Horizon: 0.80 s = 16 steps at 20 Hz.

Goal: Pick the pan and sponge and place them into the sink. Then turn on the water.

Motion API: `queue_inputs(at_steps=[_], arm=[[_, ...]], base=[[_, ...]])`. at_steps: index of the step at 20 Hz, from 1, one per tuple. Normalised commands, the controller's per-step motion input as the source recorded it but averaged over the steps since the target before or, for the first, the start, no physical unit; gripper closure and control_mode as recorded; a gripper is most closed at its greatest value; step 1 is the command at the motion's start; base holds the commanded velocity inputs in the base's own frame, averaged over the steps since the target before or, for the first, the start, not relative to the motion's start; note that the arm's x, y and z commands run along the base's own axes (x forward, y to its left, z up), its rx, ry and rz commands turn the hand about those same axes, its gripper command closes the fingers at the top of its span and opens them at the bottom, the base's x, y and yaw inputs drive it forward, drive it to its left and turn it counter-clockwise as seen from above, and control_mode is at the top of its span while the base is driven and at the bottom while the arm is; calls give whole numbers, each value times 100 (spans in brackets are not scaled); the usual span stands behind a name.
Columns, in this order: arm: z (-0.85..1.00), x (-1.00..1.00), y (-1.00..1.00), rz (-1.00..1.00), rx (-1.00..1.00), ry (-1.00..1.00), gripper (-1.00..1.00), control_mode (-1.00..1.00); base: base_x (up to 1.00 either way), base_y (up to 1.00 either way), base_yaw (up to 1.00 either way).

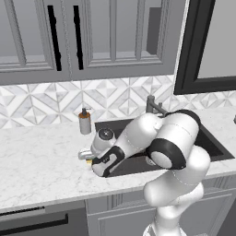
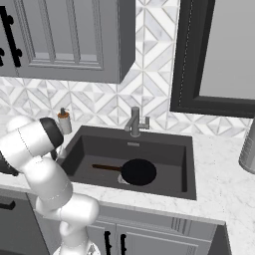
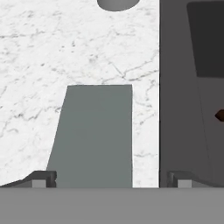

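While the pan lies in the sink, jaws stand apart over the sponge

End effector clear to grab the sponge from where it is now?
Probably yes. In the hand view the open end effector hangs right over the sponge, grey-green face up on the marble counter beside the sink, one fingertip on each side. Nothing lies between them.
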Motion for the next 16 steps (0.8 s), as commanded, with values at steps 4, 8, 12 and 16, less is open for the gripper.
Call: queue_inputs(at_steps=[4,8,12,16], arm=[[-15,17,0,0,0,0,-100,-100],[-8,8,1,0,0,0,-100,-100],[-9,0,8,0,0,0,-100,-100],[-14,0,19,0,0,0,-100,-100]], base=[[0,0,0],[0,0,0],[0,0,0],[0,0,0]])
